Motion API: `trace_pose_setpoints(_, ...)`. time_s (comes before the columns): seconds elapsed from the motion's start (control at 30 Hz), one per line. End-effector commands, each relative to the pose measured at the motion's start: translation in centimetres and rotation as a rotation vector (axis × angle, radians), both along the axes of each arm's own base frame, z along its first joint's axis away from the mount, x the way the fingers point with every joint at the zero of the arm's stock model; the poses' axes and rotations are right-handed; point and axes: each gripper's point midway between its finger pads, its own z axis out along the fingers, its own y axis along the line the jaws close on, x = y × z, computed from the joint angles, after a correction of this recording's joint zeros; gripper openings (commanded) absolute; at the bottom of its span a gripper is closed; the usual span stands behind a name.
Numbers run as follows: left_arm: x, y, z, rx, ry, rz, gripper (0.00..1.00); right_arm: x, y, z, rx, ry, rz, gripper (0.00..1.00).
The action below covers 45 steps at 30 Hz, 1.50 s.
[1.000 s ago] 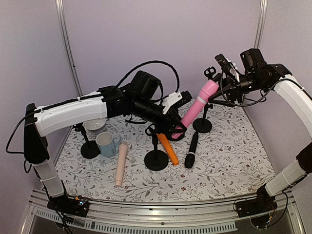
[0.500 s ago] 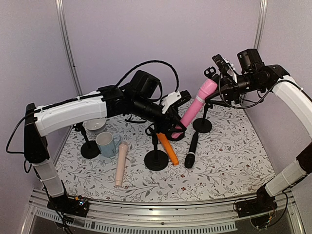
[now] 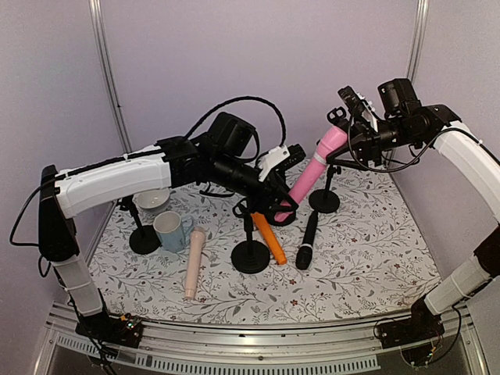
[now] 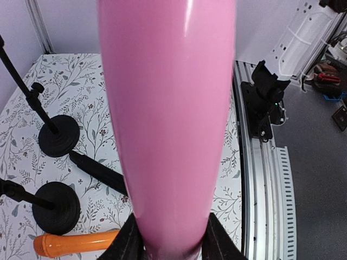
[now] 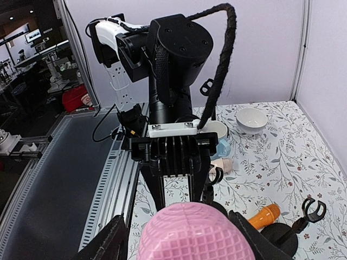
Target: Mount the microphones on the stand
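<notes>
The bright pink microphone [image 3: 312,170] hangs slanted in the air above the mat. My left gripper [image 3: 283,207] is shut on its lower end, its fingers [image 4: 129,242] pressing both sides of the pink body [image 4: 168,108]. My right gripper [image 3: 341,139] is part open around the meshed head [image 5: 190,234], one finger [image 5: 113,241] on each side. A stand [image 3: 325,200] rises just behind, with its clip [image 3: 336,117] above the head. The orange microphone [image 3: 269,238], black microphone [image 3: 306,239] and pale beige microphone [image 3: 194,262] lie on the mat.
A second stand [image 3: 250,255] stands mid-mat beside the orange microphone, a third [image 3: 144,238] at the left. A blue-and-white mug [image 3: 172,230] and a white bowl [image 3: 152,201] sit at the left. The metal rail [image 3: 258,332] runs along the near edge.
My right gripper has shifted slightly left and its fingers have drawn in around the pink head. The left arm holds still with the microphone's lower end.
</notes>
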Motion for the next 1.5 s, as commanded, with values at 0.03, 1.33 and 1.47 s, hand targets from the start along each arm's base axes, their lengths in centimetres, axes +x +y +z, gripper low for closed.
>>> trace_pose_setpoints(0.03, 0.4, 0.2, 0.9, -0.031, 0.003, -0.005, 0.04, -0.4, 0.3, 0.6, 0.027, 0.009, 0.021, 0.62)
trace_pose_setpoints(1.33, -0.4, 15.3, -4.1, -0.392, -0.08, 0.879, 0.54, 3.6, -1.0, 3.0, 0.094, -0.082, -0.269, 0.0)
trace_pose_setpoints(1.47, -0.4, 14.3, -5.5, -0.439, -0.086, 0.853, 0.54, 4.2, -0.9, 2.9, 0.115, -0.063, -0.295, 0.0)
